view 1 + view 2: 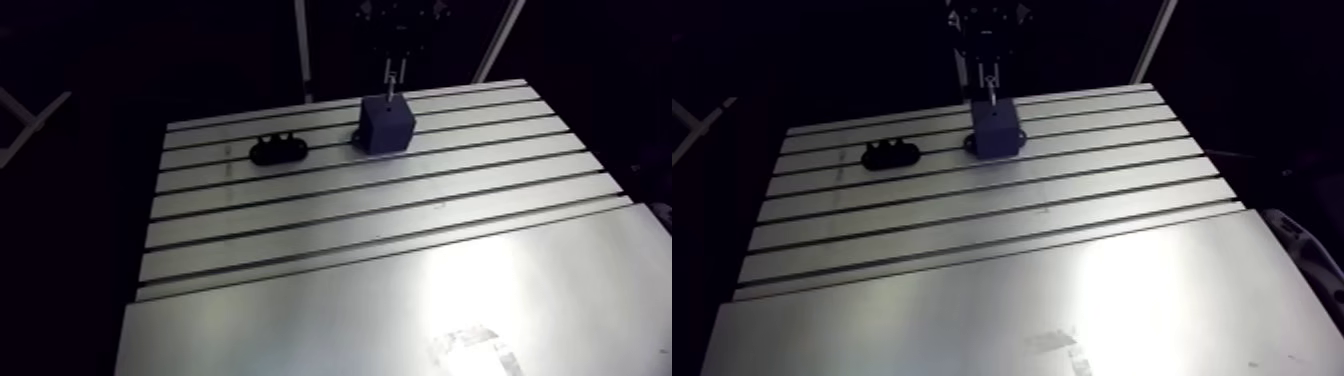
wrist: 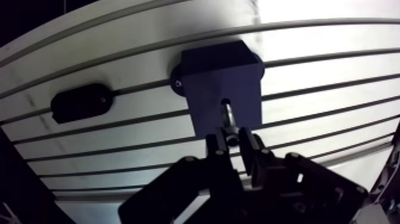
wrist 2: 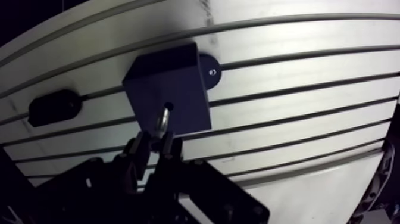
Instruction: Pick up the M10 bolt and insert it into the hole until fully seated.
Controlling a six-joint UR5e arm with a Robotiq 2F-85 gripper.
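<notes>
One bolt [image 2: 228, 117] is clamped by its near end between the two fingers [image 2: 250, 149], which stand slightly apart with the metal pressed between them. Its shank reaches ahead of the fingers to the hole [image 2: 226, 103] in the upper face of the dark blue block [image 2: 221, 74]. The tip is at the hole's mouth. How far it has entered cannot be told, but much of the shank shows, so the bolt is not seated. The hole sits about midway across that face, with dark margin on both sides of it. A round foot tab [image 3: 209, 64] juts from the block's base on each of two opposite sides and lies flat on the counter [image 1: 400, 235]. In the arm view the block stands at about 12 o'clock on this slotted counter, close to the far edge, with only a few ribs behind it. At 9 o'clock from the block, well apart from it and on the same ribs, lies a low black holder [image 1: 277, 150], itself short of the counter's side edge. Toward 3 o'clock from the block the ribs run open to the other side edge. Toward 6 o'clock lies the widest open stretch: rib after rib, then a smooth plate [image 1: 380, 320] reaching the near edge.
</notes>
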